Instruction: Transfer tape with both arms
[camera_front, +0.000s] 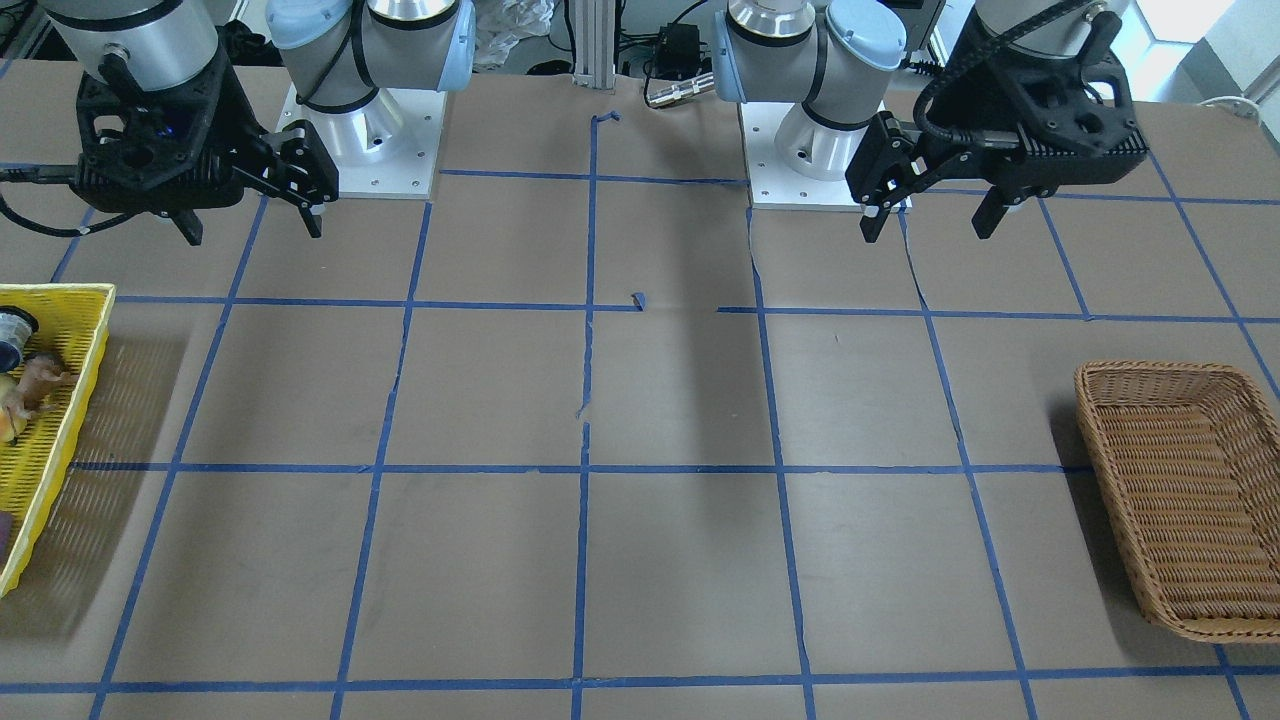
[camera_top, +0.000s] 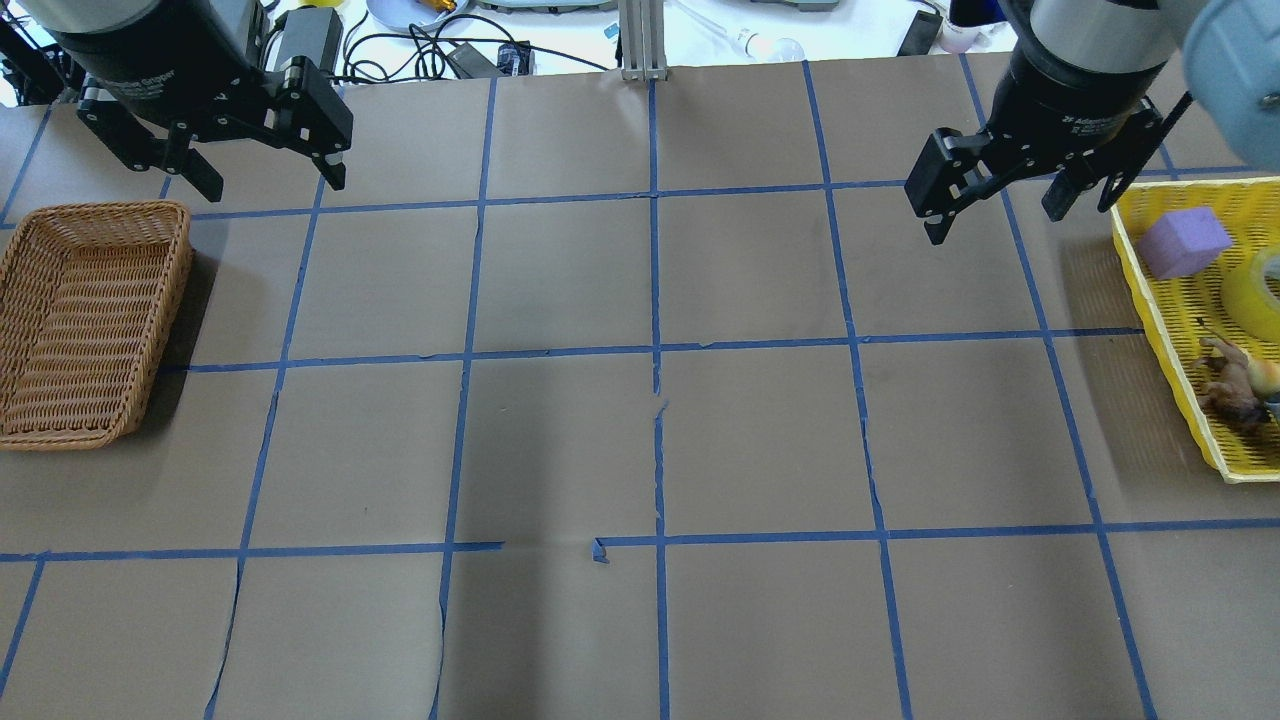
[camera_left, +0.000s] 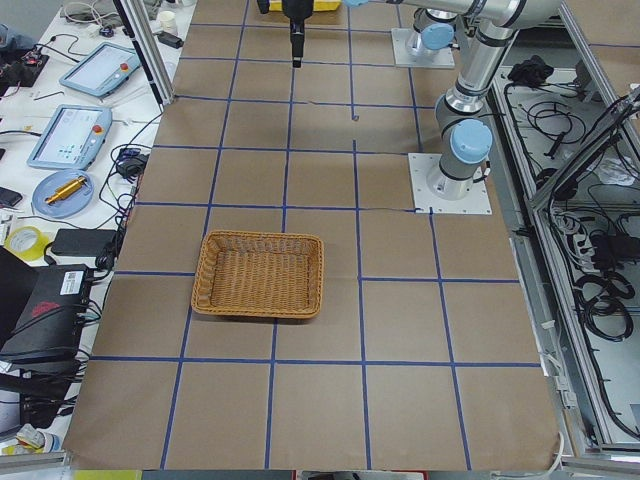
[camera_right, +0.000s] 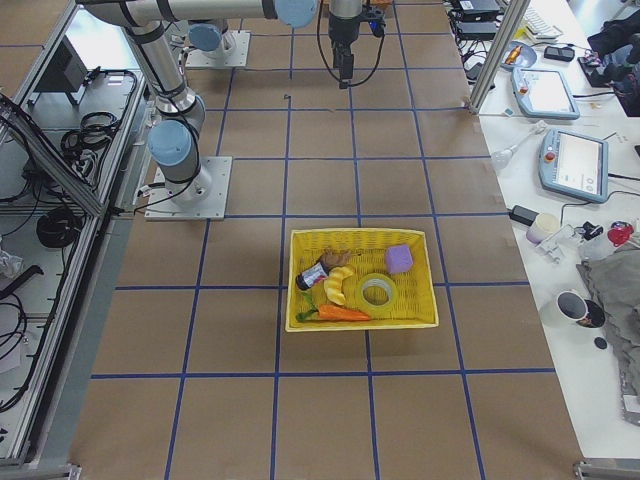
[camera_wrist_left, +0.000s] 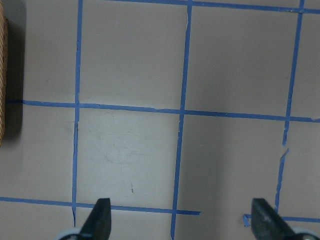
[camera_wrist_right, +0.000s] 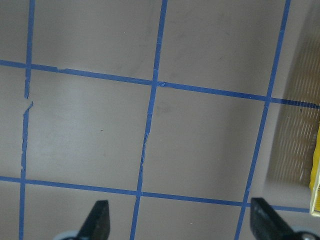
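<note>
The yellow tape roll (camera_top: 1262, 295) lies in a yellow mesh basket (camera_top: 1170, 330) at the table's right end; it also shows flat in the exterior right view (camera_right: 377, 291). My right gripper (camera_top: 995, 225) hangs open and empty above the table, left of that basket and apart from the tape. In the front view it (camera_front: 253, 233) is at the upper left. My left gripper (camera_top: 272, 185) hangs open and empty at the far left, just beyond a wicker basket (camera_top: 90, 320); in the front view it (camera_front: 928, 230) is at the upper right. Both wrist views show wide-apart fingertips (camera_wrist_left: 100, 215) (camera_wrist_right: 100, 215) over brown paper and a basket's edge.
The yellow basket (camera_right: 360, 234) also holds a purple block (camera_top: 1183, 242), a toy animal (camera_top: 1235, 380), a carrot (camera_right: 335, 313), a banana (camera_right: 335, 285) and a can (camera_right: 312, 277). The wicker basket (camera_front: 1180, 500) holds nothing. Blue tape grid lines cross the brown table.
</note>
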